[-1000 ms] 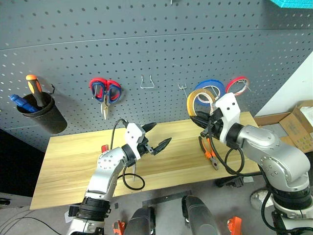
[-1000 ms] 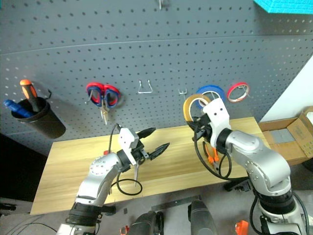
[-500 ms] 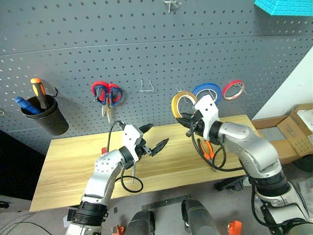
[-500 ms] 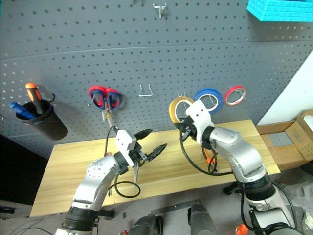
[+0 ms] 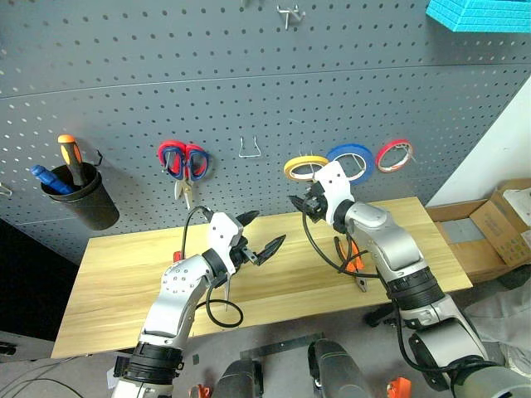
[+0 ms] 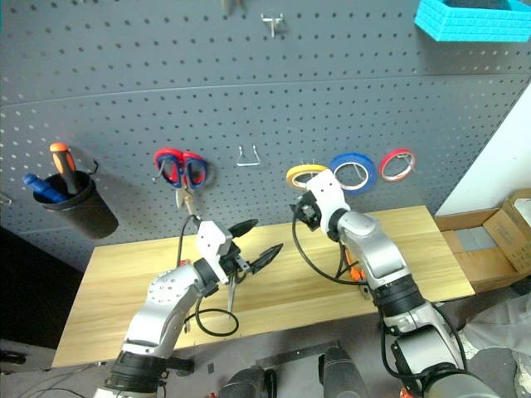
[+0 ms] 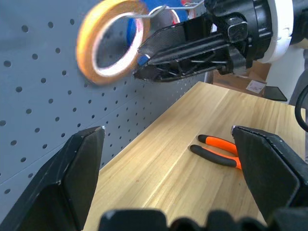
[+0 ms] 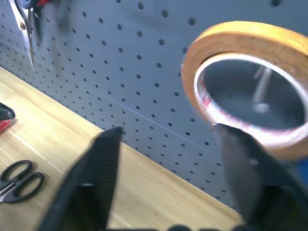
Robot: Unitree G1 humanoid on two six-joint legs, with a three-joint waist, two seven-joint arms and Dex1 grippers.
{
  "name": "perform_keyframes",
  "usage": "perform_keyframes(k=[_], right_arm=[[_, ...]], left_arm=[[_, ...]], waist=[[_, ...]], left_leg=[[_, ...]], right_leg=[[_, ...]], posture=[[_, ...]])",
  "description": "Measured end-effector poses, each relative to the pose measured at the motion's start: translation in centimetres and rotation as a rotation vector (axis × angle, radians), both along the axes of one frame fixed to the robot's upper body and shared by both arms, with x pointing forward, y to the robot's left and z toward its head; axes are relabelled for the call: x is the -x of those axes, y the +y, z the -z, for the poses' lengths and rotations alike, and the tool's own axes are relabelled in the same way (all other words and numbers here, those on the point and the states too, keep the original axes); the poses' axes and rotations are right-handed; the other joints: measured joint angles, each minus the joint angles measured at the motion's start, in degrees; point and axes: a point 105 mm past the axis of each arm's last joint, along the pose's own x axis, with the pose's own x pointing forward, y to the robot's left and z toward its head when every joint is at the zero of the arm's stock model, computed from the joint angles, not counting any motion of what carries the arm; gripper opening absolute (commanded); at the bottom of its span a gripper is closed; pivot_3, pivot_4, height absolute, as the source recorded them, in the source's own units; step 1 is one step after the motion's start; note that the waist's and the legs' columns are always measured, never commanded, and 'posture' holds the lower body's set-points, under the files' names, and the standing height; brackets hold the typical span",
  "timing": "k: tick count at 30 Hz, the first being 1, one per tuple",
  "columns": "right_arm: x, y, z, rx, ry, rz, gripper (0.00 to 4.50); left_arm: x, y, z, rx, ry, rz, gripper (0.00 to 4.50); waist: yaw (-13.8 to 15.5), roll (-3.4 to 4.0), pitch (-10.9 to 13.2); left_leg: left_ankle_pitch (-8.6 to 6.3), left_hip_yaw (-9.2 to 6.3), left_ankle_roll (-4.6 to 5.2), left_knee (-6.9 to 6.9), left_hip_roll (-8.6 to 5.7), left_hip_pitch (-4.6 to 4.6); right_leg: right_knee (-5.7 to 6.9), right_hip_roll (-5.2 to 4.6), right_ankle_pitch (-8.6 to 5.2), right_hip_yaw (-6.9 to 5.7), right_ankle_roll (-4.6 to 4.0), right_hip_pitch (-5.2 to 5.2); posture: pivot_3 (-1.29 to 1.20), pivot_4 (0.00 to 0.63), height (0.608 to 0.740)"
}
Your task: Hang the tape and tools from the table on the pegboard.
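Observation:
The yellow tape (image 5: pixel 297 173) hangs tilted on a wire hook of the grey pegboard (image 5: pixel 249 83), beside the blue ring. My right gripper (image 5: pixel 299 201) sits just below the tape, its fingers (image 8: pixel 98 178) spread open and off it. Over the middle of the table (image 5: pixel 116 290), my left gripper (image 5: pixel 264 231) is open and empty. The orange-handled pliers (image 5: pixel 352 255) lie on the wood under my right arm. The black-handled scissors (image 8: pixel 19 177) and the red screwdriver (image 5: pixel 177 251) lie by my left arm, partly hidden.
A black cup (image 5: pixel 83 203) holding an orange-and-black screwdriver hangs at the far left of the board. Red-and-blue scissors (image 5: pixel 182 159), an empty hook (image 5: pixel 251 148), a blue tape ring (image 5: pixel 350 156) and a red ring (image 5: pixel 394 153) also hang there. A cardboard box (image 5: pixel 508 217) stands right.
My right gripper carried the yellow tape left and forward to the pegboard hook, then opened. The tape now hangs on the hook. The left arm stayed put; the camera shifted.

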Motion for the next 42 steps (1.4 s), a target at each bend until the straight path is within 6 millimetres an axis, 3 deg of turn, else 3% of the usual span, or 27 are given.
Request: perform_keyframes(k=[1,7,10,13,15,20,26,35,38,42], right_arm=[[0.4,-0.6,-0.1,0.008,-0.003,0.011,4.46],[6.4,-3.7,1.2,-0.050,0.211,-0.073,4.46],[9.0,-5.7,4.5,0.009,0.378,-0.050,4.46],[8.2,-7.5,7.9,0.042,0.520,0.133,4.46],[6.3,-7.4,8.8,0.007,0.565,0.251,4.46],[4.3,-8.9,11.0,0.045,0.634,0.440,4.46],[3.5,-10.5,13.3,0.113,0.677,0.552,4.46],[2.4,-10.9,15.0,0.139,0.698,0.594,4.46],[2.0,-10.8,15.0,0.109,0.699,0.580,3.96],[1.8,-11.6,15.1,0.099,0.704,0.605,2.60]], left_arm=[[0.0,0.0,0.1,-0.003,0.001,0.002,4.50],[0.1,0.2,1.2,-0.047,0.048,0.012,4.50],[1.6,0.3,3.5,-0.143,0.113,0.079,4.50],[2.9,0.8,5.5,-0.189,0.190,0.099,4.50],[3.4,0.8,5.9,-0.213,0.204,0.116,4.50],[5.3,1.6,7.1,-0.260,0.257,0.116,4.50],[6.9,1.6,6.2,-0.234,0.266,0.105,4.50],[6.8,1.7,5.8,-0.230,0.266,0.075,4.50],[6.7,1.7,5.8,-0.229,0.272,0.072,4.50],[6.5,1.6,5.1,-0.217,0.256,0.078,4.50]], waist=[[0.0,0.00,0.0],[0.2,0.02,0.0],[-0.1,0.02,0.1],[-0.6,0.05,0.6],[-0.7,-0.01,1.5],[0.3,0.09,2.4],[1.8,0.14,3.1],[2.1,0.12,3.3],[2.1,0.08,3.4],[2.3,0.06,3.4]], left_leg=[[0.00,0.00,0.01,0.00,0.00,0.00],[-0.02,0.00,0.04,0.00,0.04,0.03],[-0.03,0.06,0.06,-0.02,0.09,0.32],[0.00,0.29,0.10,-0.01,0.13,0.60],[-0.01,0.34,0.09,0.00,0.25,1.19],[-0.09,0.31,0.22,-0.05,0.23,1.04],[-0.20,0.32,0.20,-0.19,0.24,0.58],[-0.19,0.48,0.20,-0.10,0.25,0.49],[-0.19,0.47,0.20,-0.10,0.27,0.51],[-0.20,0.46,0.20,-0.11,0.28,0.51]], right_leg=[[-0.01,0.00,0.00,0.01,0.00,0.00],[-0.04,0.00,-0.02,0.00,0.01,0.06],[-0.08,0.02,-0.17,-0.04,-0.01,0.37],[-0.04,0.01,-0.30,0.19,0.17,0.50],[-0.10,0.01,-0.37,0.35,0.08,1.11],[-0.11,0.02,-0.49,0.32,0.23,1.00],[-0.07,0.00,-0.31,0.38,-0.12,0.38],[-0.08,0.02,-0.49,0.26,0.18,0.30],[-0.08,0.04,-0.48,0.20,0.16,0.32],[-0.09,0.04,-0.45,0.18,0.11,0.34]], posture=[[-0.23,0.148,0.740],[-0.25,0.192,0.740],[-0.25,0.217,0.740],[-0.23,0.240,0.740],[-0.20,0.254,0.740],[-0.16,0.277,0.740],[-0.13,0.276,0.740],[-0.12,0.273,0.740],[-0.11,0.272,0.740],[-0.12,0.265,0.740]])
